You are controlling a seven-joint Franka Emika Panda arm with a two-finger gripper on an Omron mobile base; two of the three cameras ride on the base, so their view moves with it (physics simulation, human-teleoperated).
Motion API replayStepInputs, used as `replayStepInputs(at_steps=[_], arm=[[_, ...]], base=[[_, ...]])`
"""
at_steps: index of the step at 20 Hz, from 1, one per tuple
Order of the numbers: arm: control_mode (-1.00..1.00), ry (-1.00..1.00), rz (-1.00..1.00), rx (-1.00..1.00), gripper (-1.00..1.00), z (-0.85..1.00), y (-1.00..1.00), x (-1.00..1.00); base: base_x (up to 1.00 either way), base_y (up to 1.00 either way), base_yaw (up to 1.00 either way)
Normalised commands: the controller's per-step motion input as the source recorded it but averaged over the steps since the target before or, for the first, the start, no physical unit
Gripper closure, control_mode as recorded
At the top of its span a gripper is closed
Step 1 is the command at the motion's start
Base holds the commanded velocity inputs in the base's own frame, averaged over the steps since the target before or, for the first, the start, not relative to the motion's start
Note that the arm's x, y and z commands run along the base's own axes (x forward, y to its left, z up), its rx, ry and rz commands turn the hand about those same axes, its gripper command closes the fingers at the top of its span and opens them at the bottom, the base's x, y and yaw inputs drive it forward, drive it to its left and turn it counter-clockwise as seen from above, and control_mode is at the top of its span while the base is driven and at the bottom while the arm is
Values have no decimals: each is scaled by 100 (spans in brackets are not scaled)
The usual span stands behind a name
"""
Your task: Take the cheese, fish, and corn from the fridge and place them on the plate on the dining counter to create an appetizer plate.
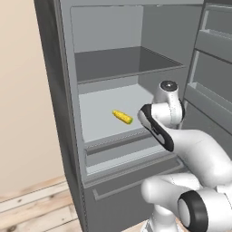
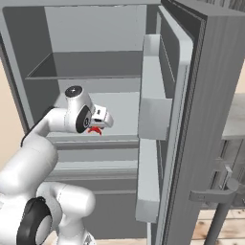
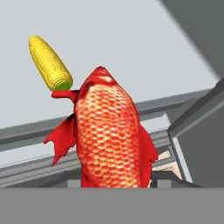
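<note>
The red-orange fish [image 3: 109, 131] stands up between my gripper's [image 3: 118, 179] two dark tips, which are shut on its lower body. From the right base view its red fins [image 2: 95, 129] poke out under the hand, over the front edge of the fridge's middle shelf [image 2: 122, 112]. The yellow corn [image 1: 122, 117] with its green tip lies on that shelf, left of the hand and just beyond the fish's head [image 3: 49, 63]. The cheese, the plate and the dining counter are out of view.
The grey fridge [image 1: 63, 113] stands open, with an upper shelf [image 1: 122, 63] above and a drawer [image 1: 127, 152] below. Its door with racks [image 2: 155, 119] hangs open close to the right of the hand. Wood floor [image 1: 31, 204] lies lower left.
</note>
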Motion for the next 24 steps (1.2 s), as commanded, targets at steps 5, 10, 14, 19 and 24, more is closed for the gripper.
replayStepInputs(at_steps=[5,10,14,19,24], arm=[[100,0,0,0,100,0,0,0],[100,0,0,0,100,0,0,0],[100,0,0,0,100,0,0,0],[100,0,0,0,100,0,0,0],[100,0,0,0,100,0,0,0]], base=[[-53,1,11],[-73,28,5],[-57,81,18],[-30,68,64],[-20,30,71]])
